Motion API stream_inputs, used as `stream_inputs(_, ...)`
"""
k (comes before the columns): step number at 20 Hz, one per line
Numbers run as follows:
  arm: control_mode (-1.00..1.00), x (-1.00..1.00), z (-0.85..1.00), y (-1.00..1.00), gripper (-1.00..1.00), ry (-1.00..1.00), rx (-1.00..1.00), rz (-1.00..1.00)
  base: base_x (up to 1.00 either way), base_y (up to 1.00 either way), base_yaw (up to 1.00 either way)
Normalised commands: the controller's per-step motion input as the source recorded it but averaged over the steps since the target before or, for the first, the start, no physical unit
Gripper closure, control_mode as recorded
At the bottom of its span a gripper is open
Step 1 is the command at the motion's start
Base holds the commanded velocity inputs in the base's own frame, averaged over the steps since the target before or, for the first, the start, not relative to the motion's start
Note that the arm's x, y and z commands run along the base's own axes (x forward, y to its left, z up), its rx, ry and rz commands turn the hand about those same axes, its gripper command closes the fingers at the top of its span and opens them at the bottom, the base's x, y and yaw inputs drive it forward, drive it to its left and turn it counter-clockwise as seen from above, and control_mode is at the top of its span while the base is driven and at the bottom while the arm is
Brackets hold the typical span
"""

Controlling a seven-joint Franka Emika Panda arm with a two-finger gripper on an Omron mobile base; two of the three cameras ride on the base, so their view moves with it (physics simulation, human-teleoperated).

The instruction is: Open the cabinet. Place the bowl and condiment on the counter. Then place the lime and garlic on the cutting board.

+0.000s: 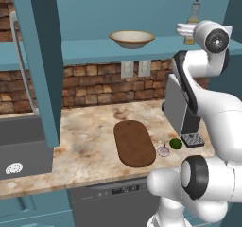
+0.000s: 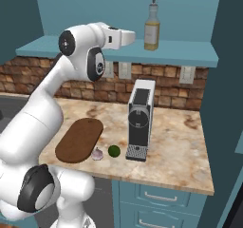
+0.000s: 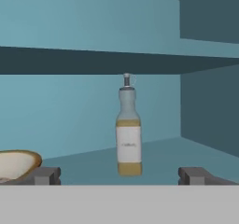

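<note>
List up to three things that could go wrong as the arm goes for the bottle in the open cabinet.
1. The bottle is tall and narrow; a finger of the open gripper could tip it off the shelf.
2. The bowl stands close by on that shelf; a sideways swing might knock it.
3. The coffee machine stands right below, so a dropped bottle may hit it.

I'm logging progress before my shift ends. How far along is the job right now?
Done: the cabinet stands open. In hand: the open gripper faces the condiment on the cabinet shelf, holding nothing. Left: the condiment and the bowl both sit on the shelf, not on the counter; the lime and garlic lie on the counter beside the cutting board, not on it.
</note>
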Motion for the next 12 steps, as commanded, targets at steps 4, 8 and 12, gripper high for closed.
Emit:
stream_inputs(4, -1.0, 0.29, 0.05, -0.2, -1.0, 0.0, 0.0, 0.0, 0.0, 0.0, 0.0)
stream_inputs(8, -1.0, 0.25, 0.05, -0.24, -1.0, 0.0, 0.0, 0.0, 0.0, 0.0, 0.0)
stream_inputs(12, -1.0, 0.28, 0.03, -0.21, -1.0, 0.0, 0.0, 0.0, 0.0, 0.0, 0.0)
